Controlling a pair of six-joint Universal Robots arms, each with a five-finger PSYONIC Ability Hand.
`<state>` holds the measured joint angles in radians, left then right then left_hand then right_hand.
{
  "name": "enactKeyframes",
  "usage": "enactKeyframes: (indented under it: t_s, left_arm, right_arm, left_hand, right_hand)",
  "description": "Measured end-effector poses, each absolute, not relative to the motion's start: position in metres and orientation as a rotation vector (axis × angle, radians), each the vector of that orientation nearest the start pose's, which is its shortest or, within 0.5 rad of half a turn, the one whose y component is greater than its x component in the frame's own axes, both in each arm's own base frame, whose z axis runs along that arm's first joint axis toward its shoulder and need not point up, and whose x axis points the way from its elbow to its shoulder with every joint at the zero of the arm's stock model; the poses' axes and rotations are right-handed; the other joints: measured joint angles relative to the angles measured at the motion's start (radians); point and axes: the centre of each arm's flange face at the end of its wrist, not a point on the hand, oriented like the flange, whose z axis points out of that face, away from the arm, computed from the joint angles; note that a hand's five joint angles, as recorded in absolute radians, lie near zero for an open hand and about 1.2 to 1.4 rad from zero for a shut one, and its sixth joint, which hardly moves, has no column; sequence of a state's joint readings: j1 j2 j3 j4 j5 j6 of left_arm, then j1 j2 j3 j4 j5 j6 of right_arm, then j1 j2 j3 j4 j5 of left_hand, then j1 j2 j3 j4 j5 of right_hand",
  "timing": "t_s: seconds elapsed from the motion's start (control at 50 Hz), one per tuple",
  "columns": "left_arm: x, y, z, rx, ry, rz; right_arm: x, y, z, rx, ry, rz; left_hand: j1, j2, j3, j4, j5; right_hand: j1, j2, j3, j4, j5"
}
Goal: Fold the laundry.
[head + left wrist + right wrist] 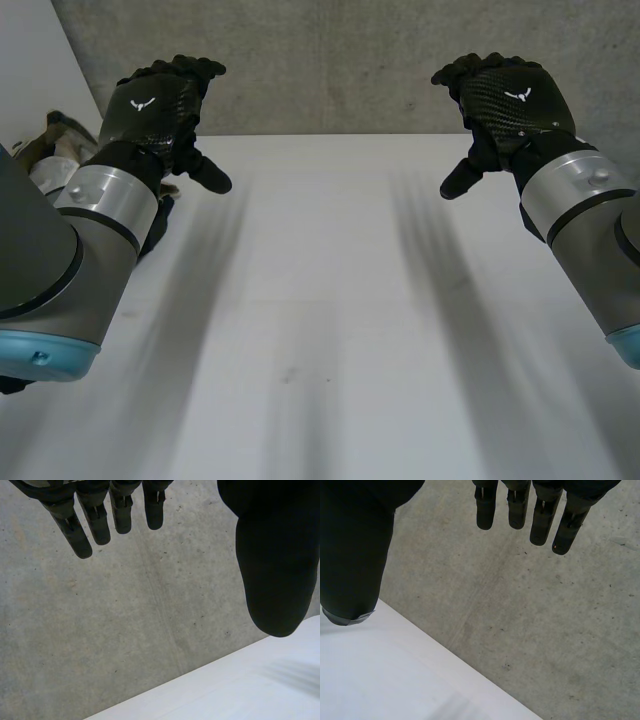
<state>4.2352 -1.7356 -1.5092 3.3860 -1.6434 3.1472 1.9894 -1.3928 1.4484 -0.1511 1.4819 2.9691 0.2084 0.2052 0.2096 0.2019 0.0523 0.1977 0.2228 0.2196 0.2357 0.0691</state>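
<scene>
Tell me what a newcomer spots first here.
Two black hands hang over the white table: the left robot hand at its far left, the right robot hand at its far right, both open and holding nothing. A crumpled cloth heap lies by the table's left edge, beside the left arm.

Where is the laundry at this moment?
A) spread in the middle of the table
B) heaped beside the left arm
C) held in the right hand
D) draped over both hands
B: the crumpled laundry sits beside the left arm, while the left hand and right hand hover open and empty.
</scene>
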Motion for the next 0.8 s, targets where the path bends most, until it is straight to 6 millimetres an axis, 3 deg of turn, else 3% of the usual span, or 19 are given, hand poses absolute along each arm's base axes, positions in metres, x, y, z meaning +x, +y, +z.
enactKeyframes:
  t_s: [0.16, 0.3, 0.32, 0.36, 0.44, 0.46, 0.5, 0.66, 0.8]
  left_arm:
    - [-0.275, -0.265, 0.301, 0.472, 2.215, -2.584]
    - [-0.259, -0.303, 0.289, 0.560, 2.098, -2.452]
    - [-0.248, -0.321, 0.281, 0.602, 2.051, -2.381]
    - [-0.240, -0.334, 0.275, 0.633, 2.019, -2.330]
    - [-0.213, -0.379, 0.250, 0.707, 1.945, -2.172]
    - [-0.213, -0.379, 0.250, 0.707, 1.945, -2.172]
    - [-0.192, -0.408, 0.232, 0.711, 1.922, -2.087]
    - [-0.122, -0.480, 0.178, 0.655, 1.873, -1.882]
    - [-0.097, -0.504, 0.152, 0.666, 1.835, -1.792]
  right_arm:
    - [0.273, -0.267, 0.302, -0.668, 1.852, -2.128]
    - [0.273, -0.267, 0.301, -0.673, 1.856, -2.124]
    - [0.273, -0.267, 0.301, -0.674, 1.858, -2.122]
    - [0.273, -0.267, 0.300, -0.675, 1.860, -2.121]
    - [0.273, -0.267, 0.298, -0.679, 1.867, -2.113]
    - [0.273, -0.267, 0.298, -0.679, 1.867, -2.113]
    - [0.273, -0.267, 0.297, -0.681, 1.871, -2.110]
    - [0.273, -0.267, 0.293, -0.685, 1.882, -2.102]
    - [0.274, -0.268, 0.288, -0.690, 1.896, -2.089]
  left_hand:
    - [0.000, 0.000, 0.000, 0.000, 0.000]
    - [0.000, 0.000, 0.000, 0.000, 0.000]
    - [0.000, 0.000, 0.000, 0.000, 0.000]
    - [0.000, 0.000, 0.000, 0.000, 0.000]
    - [0.000, 0.000, 0.000, 0.000, 0.000]
    - [0.000, 0.000, 0.000, 0.000, 0.000]
    - [0.000, 0.000, 0.000, 0.000, 0.000]
    - [0.000, 0.000, 0.000, 0.000, 0.000]
    - [0.111, 0.098, 0.096, 0.109, 0.083]
  right_hand:
    - [0.000, 0.000, 0.000, 0.000, 0.000]
    - [0.000, 0.000, 0.000, 0.000, 0.000]
    - [0.000, 0.000, 0.000, 0.000, 0.000]
    - [0.000, 0.000, 0.000, 0.000, 0.000]
    - [0.000, 0.000, 0.000, 0.000, 0.000]
    - [0.000, 0.000, 0.000, 0.000, 0.000]
    - [0.000, 0.000, 0.000, 0.000, 0.000]
    - [0.000, 0.000, 0.000, 0.000, 0.000]
    - [0.000, 0.000, 0.000, 0.000, 0.000]
